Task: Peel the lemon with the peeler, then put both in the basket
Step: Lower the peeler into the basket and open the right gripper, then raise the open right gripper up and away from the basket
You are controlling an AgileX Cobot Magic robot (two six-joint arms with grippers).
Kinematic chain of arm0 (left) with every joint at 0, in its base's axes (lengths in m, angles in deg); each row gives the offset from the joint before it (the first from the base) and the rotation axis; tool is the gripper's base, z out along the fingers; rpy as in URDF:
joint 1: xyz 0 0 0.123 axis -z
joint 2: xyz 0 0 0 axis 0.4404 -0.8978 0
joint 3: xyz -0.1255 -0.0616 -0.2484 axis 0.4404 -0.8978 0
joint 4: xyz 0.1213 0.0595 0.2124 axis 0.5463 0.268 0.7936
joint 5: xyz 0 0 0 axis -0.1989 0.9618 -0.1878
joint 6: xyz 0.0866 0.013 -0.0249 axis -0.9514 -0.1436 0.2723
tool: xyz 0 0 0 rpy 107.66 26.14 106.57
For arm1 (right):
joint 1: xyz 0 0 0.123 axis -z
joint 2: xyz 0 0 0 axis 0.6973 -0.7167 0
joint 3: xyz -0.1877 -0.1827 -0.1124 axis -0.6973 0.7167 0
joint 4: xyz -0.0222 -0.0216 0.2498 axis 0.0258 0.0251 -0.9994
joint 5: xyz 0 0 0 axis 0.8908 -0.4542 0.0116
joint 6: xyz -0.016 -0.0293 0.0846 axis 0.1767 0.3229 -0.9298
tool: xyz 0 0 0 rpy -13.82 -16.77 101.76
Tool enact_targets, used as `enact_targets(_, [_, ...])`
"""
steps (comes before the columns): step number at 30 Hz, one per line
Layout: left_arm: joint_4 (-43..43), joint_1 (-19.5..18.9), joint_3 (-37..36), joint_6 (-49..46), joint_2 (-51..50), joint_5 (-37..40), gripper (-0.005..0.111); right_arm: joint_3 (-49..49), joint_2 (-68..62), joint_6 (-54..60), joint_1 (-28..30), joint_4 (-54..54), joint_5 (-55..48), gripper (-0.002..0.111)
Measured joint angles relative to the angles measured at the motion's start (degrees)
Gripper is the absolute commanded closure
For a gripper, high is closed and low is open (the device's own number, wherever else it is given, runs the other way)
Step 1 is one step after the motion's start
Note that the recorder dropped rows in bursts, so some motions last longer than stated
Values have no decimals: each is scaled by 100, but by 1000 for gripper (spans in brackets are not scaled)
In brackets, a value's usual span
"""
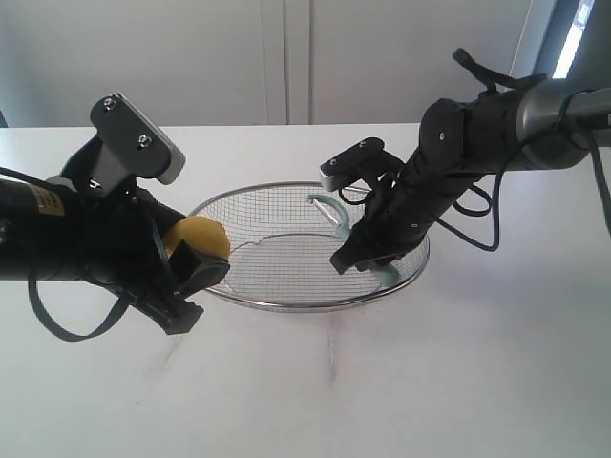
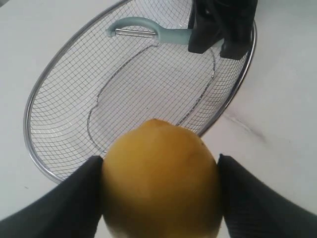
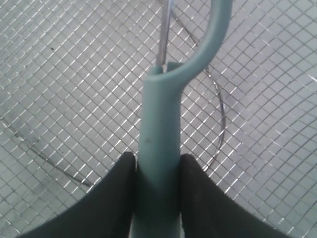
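Note:
The yellow lemon (image 1: pixel 198 240) is clamped between the black fingers of my left gripper (image 1: pixel 196 258), just outside the left rim of the wire basket (image 1: pixel 286 303). Close up, the lemon (image 2: pixel 161 181) fills the space between both pads. My right gripper (image 1: pixel 368 253) is shut on the pale teal handle of the peeler (image 1: pixel 334 212), held low inside the basket over its right half. The peeler (image 3: pixel 161 134) points its curved head and metal blade out over the mesh (image 3: pixel 64 74). In the left wrist view the peeler (image 2: pixel 143 29) lies across the far side of the basket (image 2: pixel 37 89).
The basket stands in the middle of a white tabletop (image 1: pixel 401 382). A pale wall and cabinet fronts rise behind the table. Black cables (image 1: pixel 477 215) hang from the right arm near the basket's right rim.

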Motion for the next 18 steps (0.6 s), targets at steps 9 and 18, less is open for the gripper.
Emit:
enact_targets(9, [0,0,0,0,0,0,107,0,0,0,0,-118,18,71])
enact_targets(18, [0,0,0,0,0,0,107,-217,399,-11,0,-99,-863,82])
